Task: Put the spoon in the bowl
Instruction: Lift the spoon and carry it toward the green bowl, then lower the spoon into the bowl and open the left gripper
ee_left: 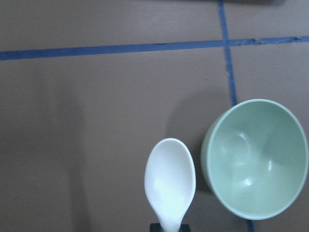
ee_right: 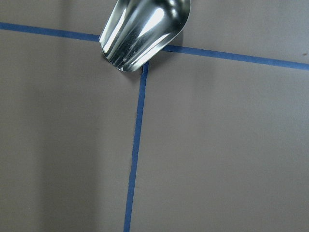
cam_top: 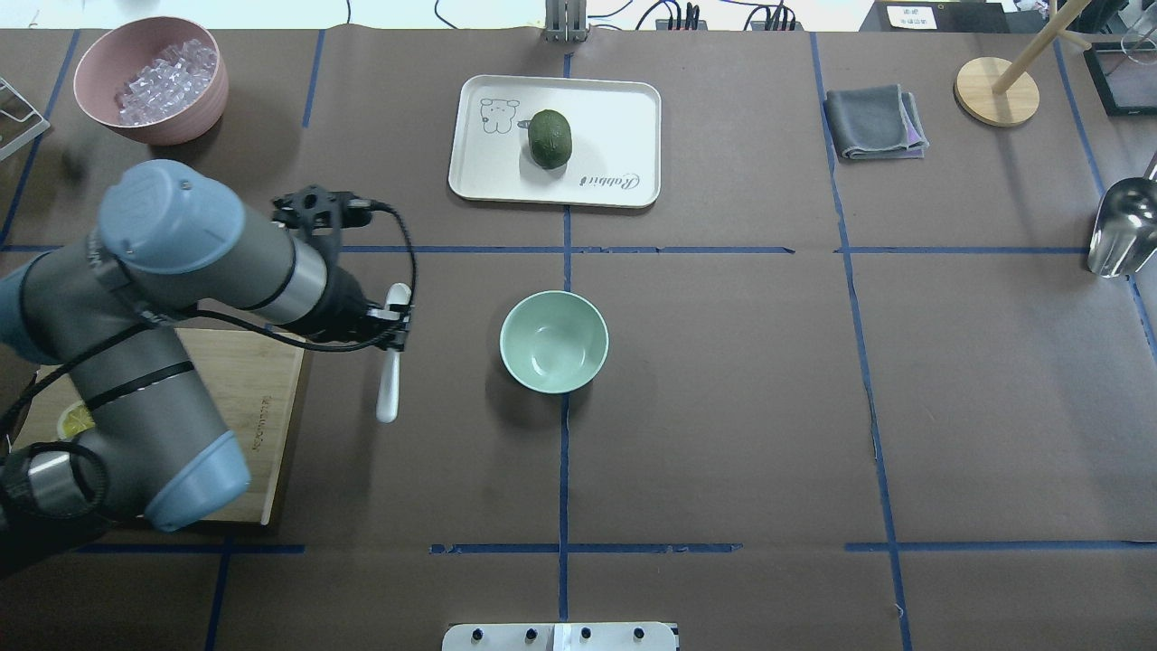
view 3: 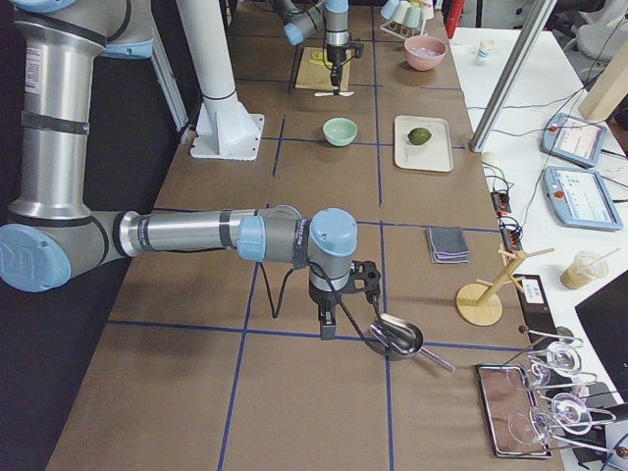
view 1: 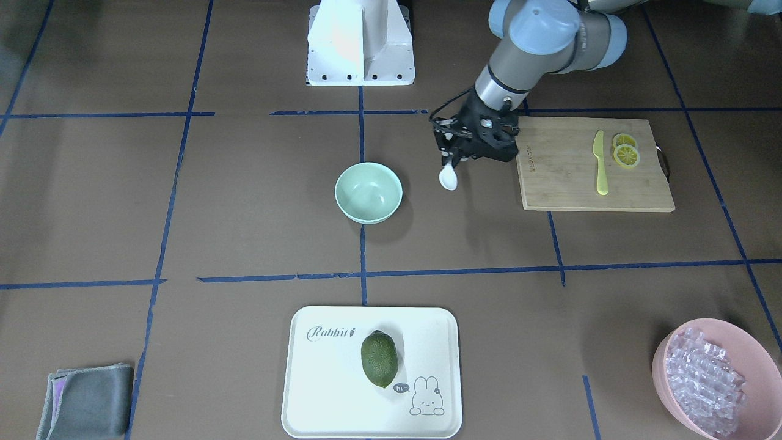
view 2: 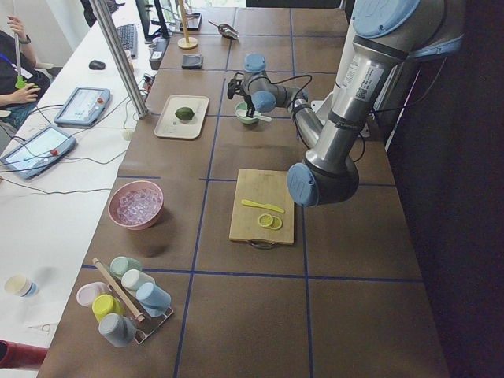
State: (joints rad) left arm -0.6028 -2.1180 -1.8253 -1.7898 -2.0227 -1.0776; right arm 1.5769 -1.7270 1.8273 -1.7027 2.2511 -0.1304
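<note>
My left gripper (view 1: 453, 157) is shut on the white spoon (view 1: 448, 178) and holds it above the table. In the overhead view the gripper (cam_top: 395, 325) grips the spoon (cam_top: 389, 371) near its middle, to the left of the mint-green bowl (cam_top: 553, 341). The left wrist view shows the spoon's scoop (ee_left: 170, 180) just left of the bowl (ee_left: 258, 159), not over it. The bowl (view 1: 368, 192) is empty and upright. My right gripper (view 3: 329, 324) shows only in the exterior right view, far from the bowl; I cannot tell whether it is open or shut.
A wooden cutting board (view 1: 568, 183) with a yellow-green knife (view 1: 600, 162) and lemon slices (view 1: 626, 151) lies beside the left arm. A white tray (view 1: 330, 379) holds an avocado (view 1: 379, 359). There are also a pink bowl (view 1: 666, 348), a grey cloth (view 1: 85, 400) and a metal scoop (ee_right: 145, 29).
</note>
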